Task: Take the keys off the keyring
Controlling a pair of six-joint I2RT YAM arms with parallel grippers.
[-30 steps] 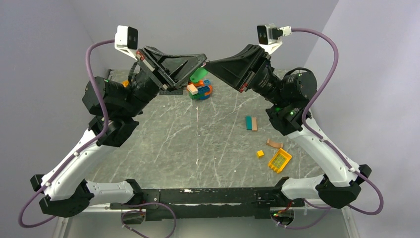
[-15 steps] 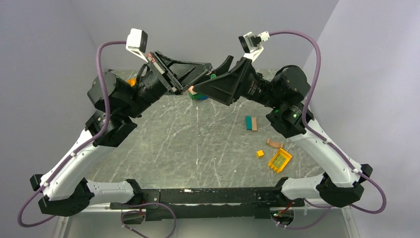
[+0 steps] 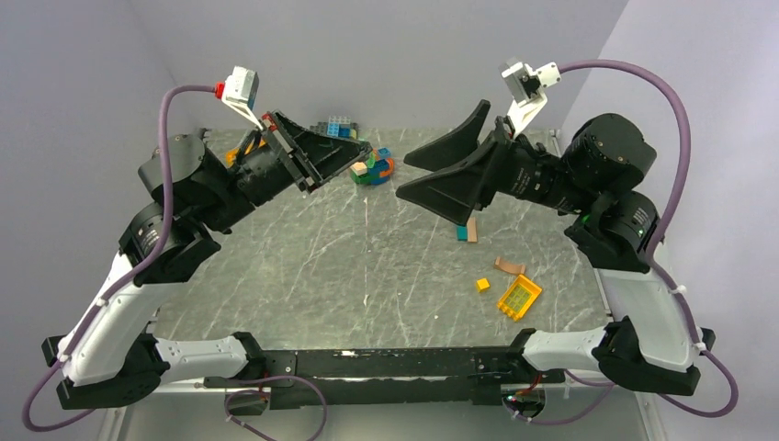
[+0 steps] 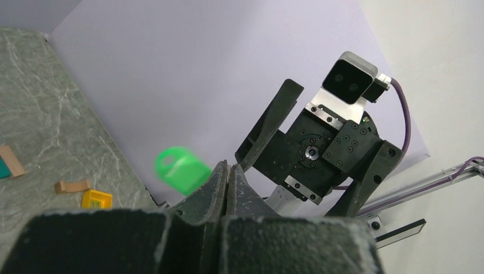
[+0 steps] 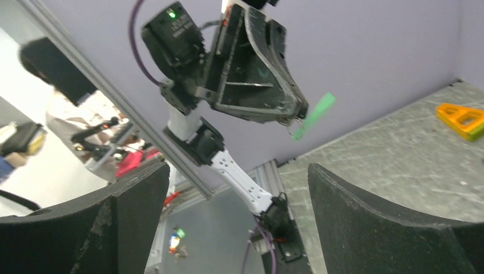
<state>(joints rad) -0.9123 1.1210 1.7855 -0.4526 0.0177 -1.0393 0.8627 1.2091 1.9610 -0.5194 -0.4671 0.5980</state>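
Observation:
My left gripper (image 3: 354,158) is held high over the back of the table and is shut on the thin wire keyring (image 5: 297,135), which dangles just under its tips (image 5: 299,112). A green key (image 5: 315,113) hangs from that ring, blurred in both wrist views (image 4: 181,169). In the left wrist view the left gripper (image 4: 228,167) has its jaws pressed together. My right gripper (image 3: 401,178) faces it from the right, a short gap away, wide open and empty (image 5: 238,166).
A pile of coloured bricks (image 3: 373,168) lies at the back centre, with blue bricks (image 3: 333,129) behind it. Teal and tan blocks (image 3: 466,230), a tan piece (image 3: 508,266), a small yellow brick (image 3: 482,285) and a yellow grid plate (image 3: 519,297) sit on the right.
The right gripper has opened and drawn back to the right, away from the left gripper's tips. The left arm has come down a little, still shut, with the green key swinging.

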